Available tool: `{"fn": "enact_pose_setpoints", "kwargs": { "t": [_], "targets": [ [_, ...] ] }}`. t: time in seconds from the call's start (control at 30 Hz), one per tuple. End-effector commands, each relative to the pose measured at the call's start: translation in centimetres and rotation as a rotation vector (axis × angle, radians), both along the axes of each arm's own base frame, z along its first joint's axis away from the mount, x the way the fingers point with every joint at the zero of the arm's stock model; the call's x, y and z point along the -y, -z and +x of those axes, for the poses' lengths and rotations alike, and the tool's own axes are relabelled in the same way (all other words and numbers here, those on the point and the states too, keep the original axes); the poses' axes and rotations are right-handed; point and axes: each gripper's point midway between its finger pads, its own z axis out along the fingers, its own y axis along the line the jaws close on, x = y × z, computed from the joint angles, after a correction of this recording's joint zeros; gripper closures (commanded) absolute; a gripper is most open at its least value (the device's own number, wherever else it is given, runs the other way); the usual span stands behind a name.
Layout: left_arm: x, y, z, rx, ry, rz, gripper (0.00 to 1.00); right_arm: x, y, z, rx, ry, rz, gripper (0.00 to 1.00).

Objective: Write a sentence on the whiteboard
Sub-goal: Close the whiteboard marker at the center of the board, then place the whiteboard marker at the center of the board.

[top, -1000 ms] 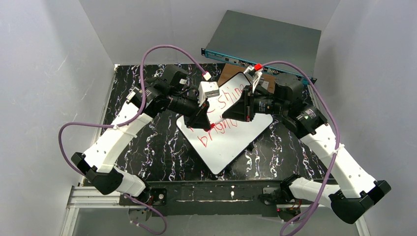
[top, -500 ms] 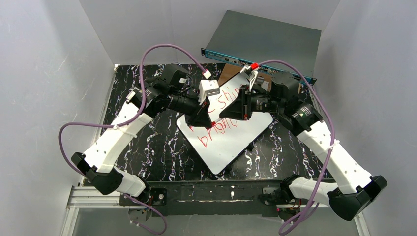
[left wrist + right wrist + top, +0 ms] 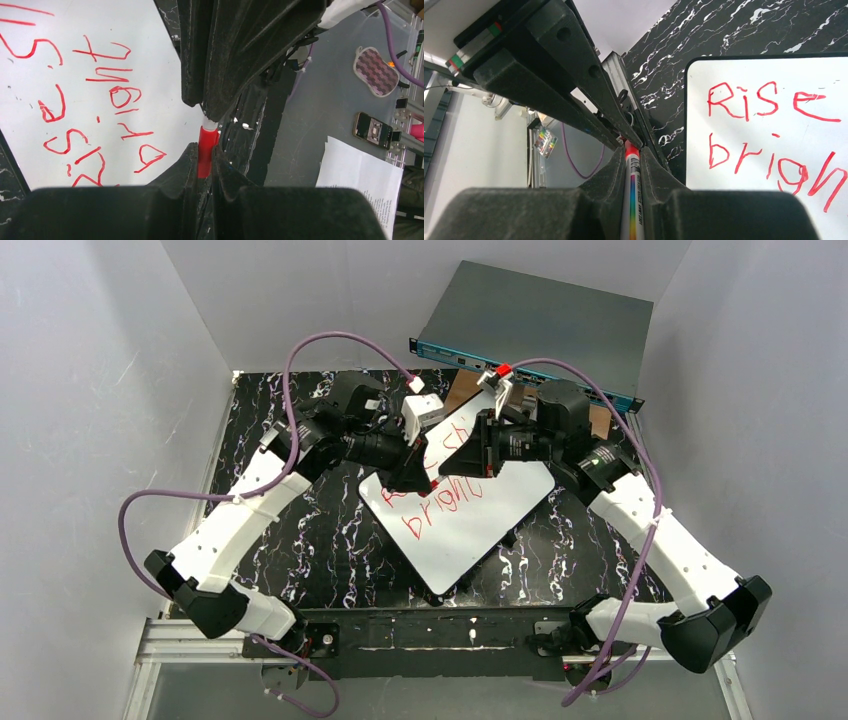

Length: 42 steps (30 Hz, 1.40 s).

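Observation:
The whiteboard lies tilted on the black marbled table. The sentence in red marker reads "Rise" over "brigh" in the right wrist view; its other letters are partly hidden by the arms. My left gripper is shut on a red marker cap. My right gripper is shut on a white marker with a rainbow stripe. The two grippers meet tip to tip above the board's left part. The marker's red end sits against the cap; its tip is hidden.
A grey metal box with a teal front leans at the back. A brown board lies under the whiteboard's far corner. White walls close in both sides. Purple cables loop over both arms.
My right gripper has moved slightly left with the marker, still close to my left gripper. The left gripper turned slightly toward it. The writing looks unchanged.

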Motion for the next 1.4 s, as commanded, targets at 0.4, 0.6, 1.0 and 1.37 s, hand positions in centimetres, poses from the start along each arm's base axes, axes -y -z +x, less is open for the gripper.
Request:
{"fn": "enact_pose_setpoints", "kwargs": {
  "t": [0.4, 0.6, 1.0, 1.37],
  "targets": [
    [5.1, -7.1, 4.9, 0.207, -0.074, -0.234, 0.98, -2.4, 1.8, -1.4, -0.016, -0.02, -0.061, 0.99],
    [3.6, -6.5, 3.5, 0.221, -0.063, -0.218, 0.43, 0.2, 3.2, 0.5, -0.019, 0.162, -0.152, 0.99],
    [-0.4, -4.8, 1.5, 0.242, -0.137, -0.145, 0.05, 14.3, 11.7, 4.0, -0.216, 0.766, -0.41, 0.99],
    [-2.2, -2.4, 2.6, 0.217, -0.257, -0.045, 0.02, 24.9, 22.8, 4.2, -0.466, 1.168, -0.771, 0.99]
  ]
}}
